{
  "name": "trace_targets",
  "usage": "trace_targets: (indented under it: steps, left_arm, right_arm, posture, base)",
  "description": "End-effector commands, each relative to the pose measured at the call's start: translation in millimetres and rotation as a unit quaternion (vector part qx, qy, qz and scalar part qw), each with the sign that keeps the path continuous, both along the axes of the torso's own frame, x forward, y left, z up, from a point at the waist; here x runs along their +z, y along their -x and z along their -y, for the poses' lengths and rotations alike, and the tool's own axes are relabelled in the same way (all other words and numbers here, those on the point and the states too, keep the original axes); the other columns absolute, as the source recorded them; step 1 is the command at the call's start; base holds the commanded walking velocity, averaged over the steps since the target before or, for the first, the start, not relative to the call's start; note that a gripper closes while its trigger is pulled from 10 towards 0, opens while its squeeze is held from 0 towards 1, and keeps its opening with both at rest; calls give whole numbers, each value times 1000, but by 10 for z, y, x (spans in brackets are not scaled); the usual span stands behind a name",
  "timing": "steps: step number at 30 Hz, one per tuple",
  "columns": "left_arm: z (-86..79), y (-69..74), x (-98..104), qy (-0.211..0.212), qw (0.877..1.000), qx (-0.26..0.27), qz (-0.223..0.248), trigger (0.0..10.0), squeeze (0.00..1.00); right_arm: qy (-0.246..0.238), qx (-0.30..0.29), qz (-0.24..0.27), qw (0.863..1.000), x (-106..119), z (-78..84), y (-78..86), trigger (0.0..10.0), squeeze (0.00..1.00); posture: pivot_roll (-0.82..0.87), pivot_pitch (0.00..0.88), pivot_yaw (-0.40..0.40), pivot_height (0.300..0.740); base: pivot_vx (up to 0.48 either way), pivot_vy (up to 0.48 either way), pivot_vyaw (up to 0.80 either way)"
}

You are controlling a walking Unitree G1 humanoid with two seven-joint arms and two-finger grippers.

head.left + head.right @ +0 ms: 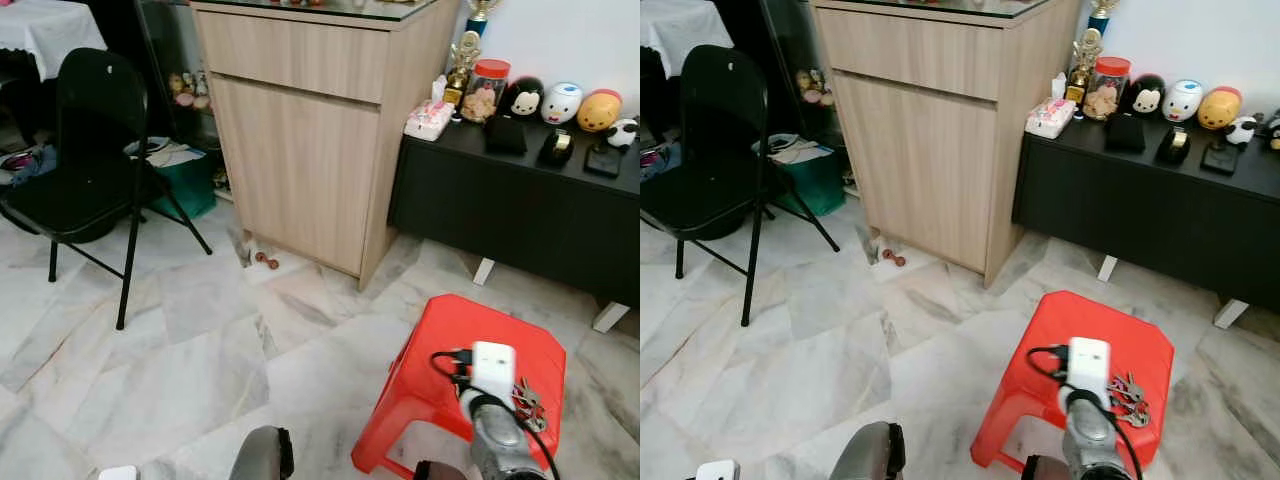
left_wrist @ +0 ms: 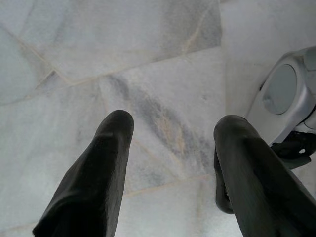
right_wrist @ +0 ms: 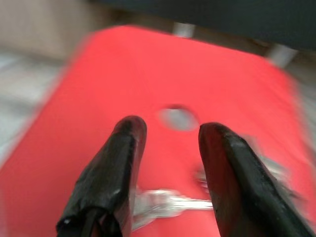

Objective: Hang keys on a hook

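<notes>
A bunch of silver keys [image 1: 527, 403] lies on the right part of a red plastic stool [image 1: 440, 340], close in front of me. My right arm [image 1: 494, 372] reaches over the stool, just left of the keys. In the blurred right wrist view my right gripper [image 3: 170, 131] is open above the red seat. The keys [image 3: 163, 202] lie below and between its two black fingers, apart from them. The stool's centre hole [image 3: 177, 118] shows just beyond the fingertips. My left gripper [image 2: 173, 123] hangs open over the marble floor, holding nothing.
A tall wooden cabinet [image 1: 300, 140] stands ahead, and a low black sideboard [image 1: 520, 200] with toys, a jar and a trophy is to its right. A black folding chair [image 1: 85, 160] is at the left, near a green box [image 1: 185, 180]. Marble floor [image 1: 200, 350] lies between.
</notes>
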State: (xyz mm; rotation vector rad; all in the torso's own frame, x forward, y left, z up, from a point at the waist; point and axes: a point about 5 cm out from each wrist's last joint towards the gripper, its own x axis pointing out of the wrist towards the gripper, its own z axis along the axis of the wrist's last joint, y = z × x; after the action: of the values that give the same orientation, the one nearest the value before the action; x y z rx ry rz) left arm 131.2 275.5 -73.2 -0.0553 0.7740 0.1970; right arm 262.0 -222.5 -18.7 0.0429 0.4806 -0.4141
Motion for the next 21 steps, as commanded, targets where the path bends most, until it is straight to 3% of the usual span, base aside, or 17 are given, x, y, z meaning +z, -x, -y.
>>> trace_targets:
  steps: [1, 5, 10, 12, 14, 16, 20, 21]
  left_arm:
    - [-9, 24, -9, 2, 1000, 3, -5, 10000, 0]
    - [-18, 19, 7, -2, 1000, 8, 8, 10000, 0]
    - [-34, -38, 93, -24, 997, 29, 72, 10000, 0]
    - [-34, -43, 101, -27, 996, 29, 77, 10000, 0]
    - [99, -638, 348, -53, 987, 1, 151, 10000, 0]
    - [194, -1030, 596, -56, 975, -19, 215, 10000, 0]
    - [214, -1129, 697, -64, 967, -35, 244, 10000, 0]
    - [267, -1214, 808, -72, 955, -49, 283, 10000, 0]
  right_arm:
    - [-9, -46, 8, 999, 32, 100, -1, 10000, 0]
    - [-3, -48, 7, 999, 38, 129, 3, 10000, 0]
    - [-18, 1, 3, 1000, 19, -20, -40, 10000, 0]
    - [-20, 2, 2, 1000, 15, -28, -40, 10000, 0]
    - [-23, 11, 3, 1000, 8, -61, -40, 10000, 0]
    - [-20, 21, -1, 1000, -6, -85, -30, 10000, 0]
    - [-19, 25, -3, 1000, -18, -80, -14, 10000, 0]
    - [-19, 26, -4, 999, -25, -73, -1, 10000, 0]
  posture:
    - [206, 35, 2, 597]
    - [204, 40, -1, 597]
    - [210, 41, -11, 597]
    - [210, 41, -12, 597]
    - [219, 43, -19, 597]
    - [216, 46, -23, 597]
    - [208, 47, -27, 597]
    - [202, 46, -29, 597]
  base:
    - [0, 0, 0]
    - [0, 0, 0]
    - [0, 0, 0]
    - [0, 0, 0]
    - [0, 0, 0]
    - [0, 0, 0]
    - [0, 0, 0]
    - [0, 0, 0]
